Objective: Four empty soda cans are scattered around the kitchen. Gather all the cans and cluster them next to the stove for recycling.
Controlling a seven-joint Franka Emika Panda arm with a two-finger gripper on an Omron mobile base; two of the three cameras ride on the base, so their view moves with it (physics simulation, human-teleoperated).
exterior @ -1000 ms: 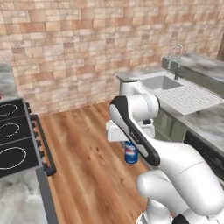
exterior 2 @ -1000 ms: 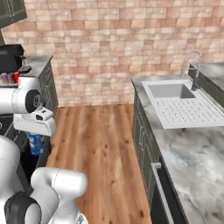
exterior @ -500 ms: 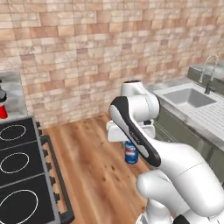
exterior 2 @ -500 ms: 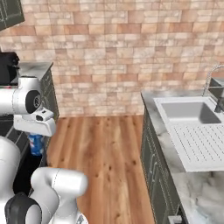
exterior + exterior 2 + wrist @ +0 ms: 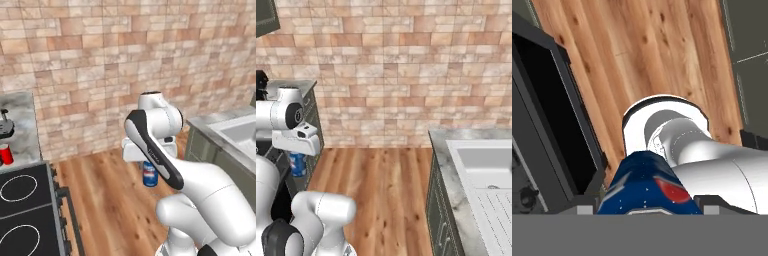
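Hand view: our gripper (image 5: pixel 647 207) is clamped around the blue soda can (image 5: pixel 646 187), jaws partly closed on its sides | left base view: arm folded at the elbow, can (image 5: pixel 150 174) hanging upright over the wood floor (image 5: pixel 110 200) | stove (image 5: pixel 25 210) at left, well apart.
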